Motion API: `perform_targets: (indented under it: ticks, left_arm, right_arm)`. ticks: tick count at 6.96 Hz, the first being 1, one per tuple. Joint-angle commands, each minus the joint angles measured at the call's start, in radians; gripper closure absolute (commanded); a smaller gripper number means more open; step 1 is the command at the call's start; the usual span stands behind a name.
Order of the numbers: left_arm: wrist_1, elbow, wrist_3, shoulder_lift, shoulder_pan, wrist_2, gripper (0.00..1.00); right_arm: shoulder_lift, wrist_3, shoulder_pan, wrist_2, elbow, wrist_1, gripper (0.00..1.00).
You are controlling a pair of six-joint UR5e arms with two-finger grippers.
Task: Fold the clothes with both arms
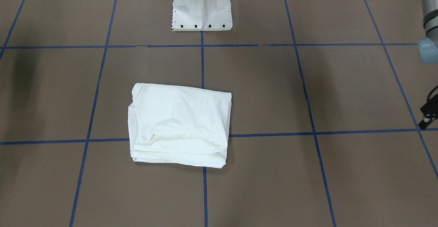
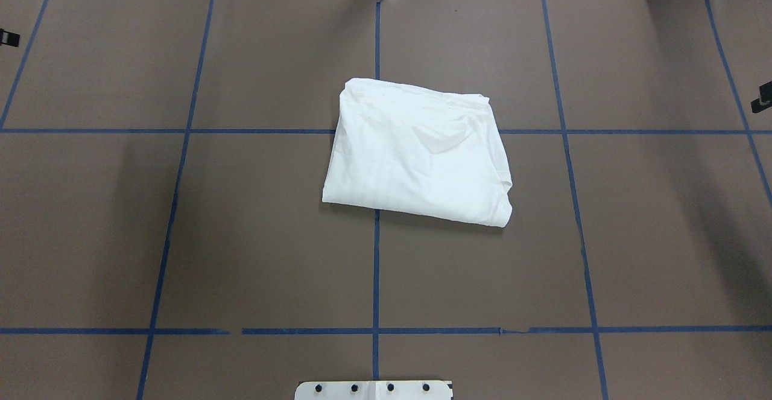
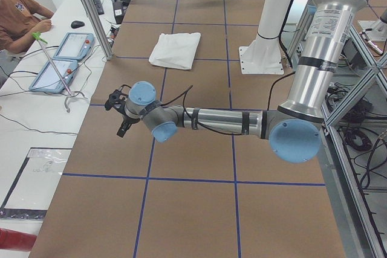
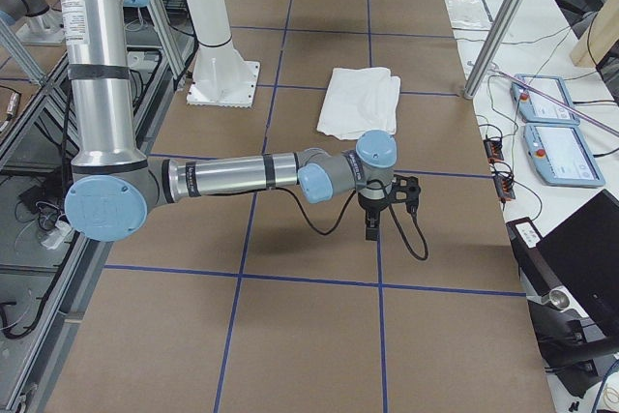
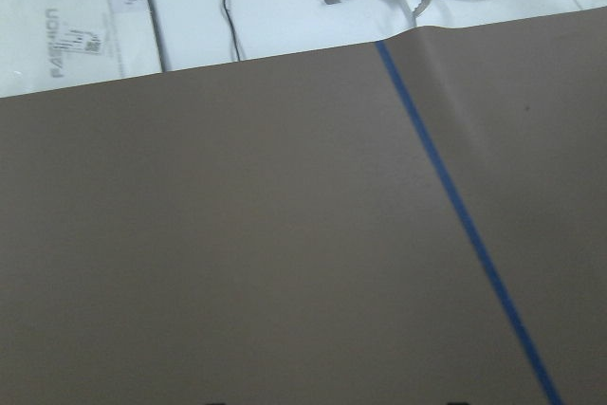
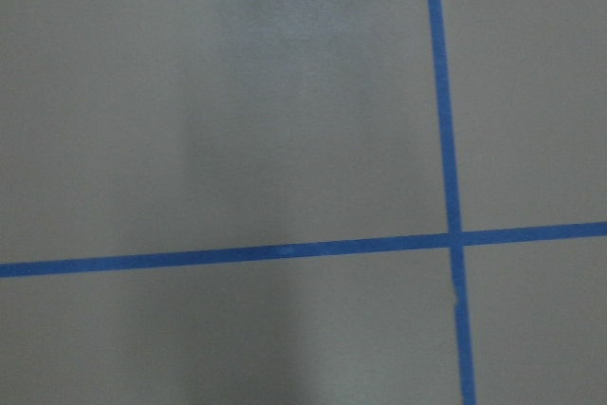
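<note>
Left arm (image 3: 217, 120) stretches low over the brown table (image 2: 241, 237), the left gripper (image 3: 119, 113) well apart from the folded white shirt (image 2: 416, 158), which lies mid-table across blue tape lines (image 2: 376, 267). At the opposite end hangs the right gripper (image 4: 387, 208), equally far off. Both grippers' fingers stand wide open, or nearly so.

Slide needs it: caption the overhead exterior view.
Folded white garment lying near the middle of the brown table marked with a blue tape grid.
</note>
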Motion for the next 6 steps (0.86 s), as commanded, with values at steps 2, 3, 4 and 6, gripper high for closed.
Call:
perform_targets:
  ticks: [2,3,4,6]
  left_arm:
    - [0.364,-0.078,0.455,0.045,-0.173,-0.021,0.00]
    - [0.405,-0.125,0.459,0.091,-0.173,-0.022,0.00]
    - [0.419,-0.212,0.432,0.204,-0.165,-0.012,0.00]
    - [0.410,-0.242,0.427,0.244,-0.164,0.007,0.00]
  right_arm:
    - [-0.002,-0.265,0.110,0.015,0.012,-0.171,0.00]
    - [-0.008,-0.263,0.109,0.044,0.009,-0.171,0.00]
    - [-0.014,-0.263,0.109,0.090,-0.001,-0.165,0.00]
    - [-0.012,-0.262,0.109,0.081,0.001,-0.162,0.00]
